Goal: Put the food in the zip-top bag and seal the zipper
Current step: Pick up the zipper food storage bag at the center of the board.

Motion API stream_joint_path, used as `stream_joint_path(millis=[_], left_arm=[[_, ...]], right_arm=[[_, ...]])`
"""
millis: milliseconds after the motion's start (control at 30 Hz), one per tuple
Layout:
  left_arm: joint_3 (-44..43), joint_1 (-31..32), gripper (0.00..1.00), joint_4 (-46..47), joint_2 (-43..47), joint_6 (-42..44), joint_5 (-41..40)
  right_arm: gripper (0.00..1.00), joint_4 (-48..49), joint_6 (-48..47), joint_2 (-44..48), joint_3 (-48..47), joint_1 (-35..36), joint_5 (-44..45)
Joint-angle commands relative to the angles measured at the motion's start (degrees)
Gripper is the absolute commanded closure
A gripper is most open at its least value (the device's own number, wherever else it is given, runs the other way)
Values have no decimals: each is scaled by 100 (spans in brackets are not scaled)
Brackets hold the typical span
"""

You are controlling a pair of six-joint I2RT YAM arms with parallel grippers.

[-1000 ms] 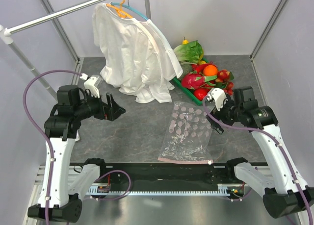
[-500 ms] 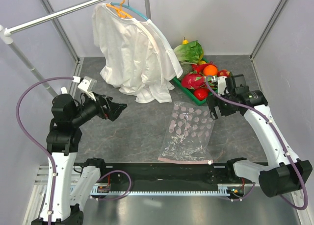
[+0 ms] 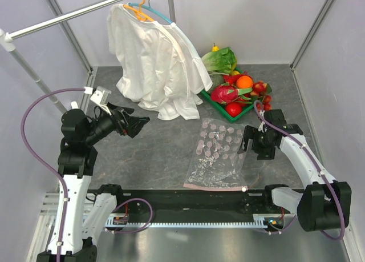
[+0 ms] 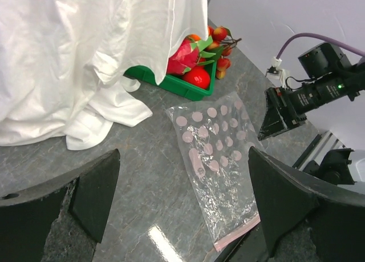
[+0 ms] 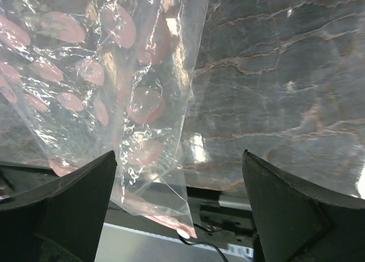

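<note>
The zip-top bag lies flat and empty on the grey table, its pink zipper at the near edge with the white tab at the right end. The food sits piled at the back right: lettuce, orange, pink dragon fruit, red tomato. My right gripper is open just over the bag's right edge. My left gripper is open and empty, well left of the bag.
A white shirt hangs from a rail at the back and drapes onto the table beside the green tray under the food. Walls close in both sides. A black bar runs along the near edge.
My right gripper has moved from beside the food tray down to the bag's right edge. My left gripper has hardly moved.
</note>
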State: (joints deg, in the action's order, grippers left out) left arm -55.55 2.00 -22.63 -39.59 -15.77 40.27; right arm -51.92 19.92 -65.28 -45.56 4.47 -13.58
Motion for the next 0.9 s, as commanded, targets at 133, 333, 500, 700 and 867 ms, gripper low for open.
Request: stream_joint_path(millis=[133,333,500,700,867], left_arm=[[449,-15,0,374,-127,65,534],[431,-15,0,391,-189,144,569],[283,2,0,-362,-57,1508,955],[-114,283,0,-1690,-101,3473,684],[122,1631,0,-1780,-127,4046,-191]], right_arm=[[2,1297,1039,-2,960,-113,-1216],[23,2036,1216,-231,1067,-122,-1690],[77,2063,1494,294,733,-122,-2559],[100,2449,2171,454,214,255,-3167],[100,3677,3674,701,776,642,-3432]])
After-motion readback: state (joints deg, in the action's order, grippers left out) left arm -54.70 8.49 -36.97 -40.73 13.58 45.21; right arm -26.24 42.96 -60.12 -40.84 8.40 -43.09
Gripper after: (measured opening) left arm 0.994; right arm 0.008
